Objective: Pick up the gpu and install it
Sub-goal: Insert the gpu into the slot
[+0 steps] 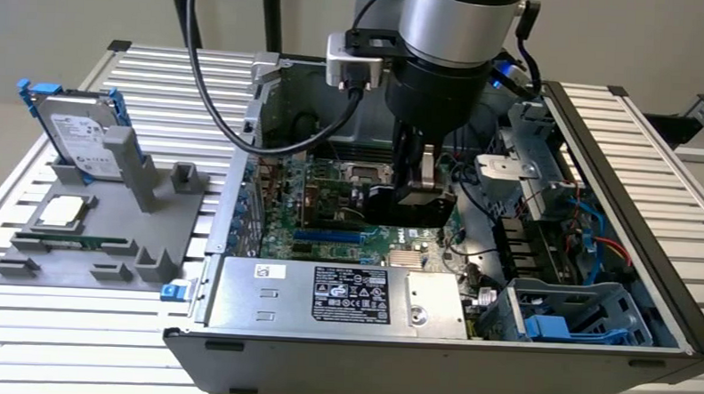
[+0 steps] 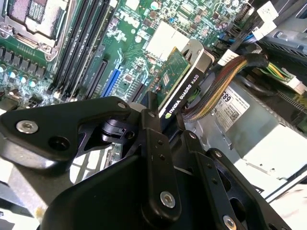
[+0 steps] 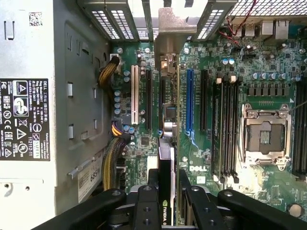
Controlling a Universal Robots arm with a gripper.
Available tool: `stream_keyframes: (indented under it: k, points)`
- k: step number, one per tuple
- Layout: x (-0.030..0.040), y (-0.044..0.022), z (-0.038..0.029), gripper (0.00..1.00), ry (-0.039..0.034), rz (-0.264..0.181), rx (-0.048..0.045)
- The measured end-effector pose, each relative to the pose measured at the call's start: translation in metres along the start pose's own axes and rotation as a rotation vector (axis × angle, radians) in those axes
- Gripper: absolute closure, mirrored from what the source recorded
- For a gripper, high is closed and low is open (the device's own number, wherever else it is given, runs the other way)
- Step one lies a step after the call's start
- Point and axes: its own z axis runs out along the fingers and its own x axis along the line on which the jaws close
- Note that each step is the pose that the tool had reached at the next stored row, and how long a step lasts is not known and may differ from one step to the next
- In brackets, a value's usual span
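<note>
Gripping the gpu [image 3: 167, 158] by its upper edge, the end effector [image 3: 166, 191] is clamped shut on the card inside the open computer case [image 1: 638, 174]. The card stands on edge above the motherboard [image 3: 230, 67], beside the blue slot [image 3: 190, 105], its metal bracket [image 3: 175, 28] at the case's rear wall. The power supply [image 1: 324, 294] flanks one side, memory slots [image 3: 225, 129] the other, leaving narrow clearance.

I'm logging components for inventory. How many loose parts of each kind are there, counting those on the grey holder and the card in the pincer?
hard drive: 1
processor chip: 1
memory stick: 1
gpu, held in the pincer: 1
Total: 4
</note>
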Motion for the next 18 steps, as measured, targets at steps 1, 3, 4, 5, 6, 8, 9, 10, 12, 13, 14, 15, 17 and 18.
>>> stream_keyframes:
  k: [1, 3, 4, 5, 6, 8, 9, 10, 12, 13, 14, 15, 17, 18]
  points:
    - [0.0000, 0.0000, 0.0004, 1.00, 0.0000, 0.000, 0.0000]
    - [0.0000, 0.0000, 0.0012, 1.00, 0.0001, 0.000, 0.0000]
    - [0.0000, 0.0000, 0.0016, 1.00, 0.0002, 0.000, 0.0000]
    - [0.0000, 0.0000, 0.0021, 1.00, 0.0001, 0.000, 0.0000]
    - [-0.0001, 0.0000, 0.0026, 1.00, 0.0001, 0.000, 0.0000]
    - [-0.0001, 0.0000, 0.0037, 1.00, 0.0003, 0.000, 0.0000]
    - [-0.0001, 0.0000, 0.0042, 1.00, 0.0004, 0.000, 0.0000]
    - [-0.0001, 0.0000, 0.0047, 1.00, 0.0004, 0.000, 0.0000]
    - [-0.0002, 0.0000, 0.0058, 1.00, 0.0004, 0.000, 0.0000]
    - [-0.0002, 0.0000, 0.0064, 1.00, 0.0005, 0.000, 0.0000]
    - [-0.0002, 0.0000, 0.0069, 1.00, 0.0005, 0.000, 0.0000]
    - [-0.0002, 0.0000, 0.0073, 1.00, 0.0006, 0.000, 0.0000]
    - [-0.0002, 0.0000, 0.0077, 1.00, 0.0007, 0.000, -0.0001]
    - [-0.0002, 0.0000, 0.0078, 1.00, 0.0005, 0.000, 0.0000]
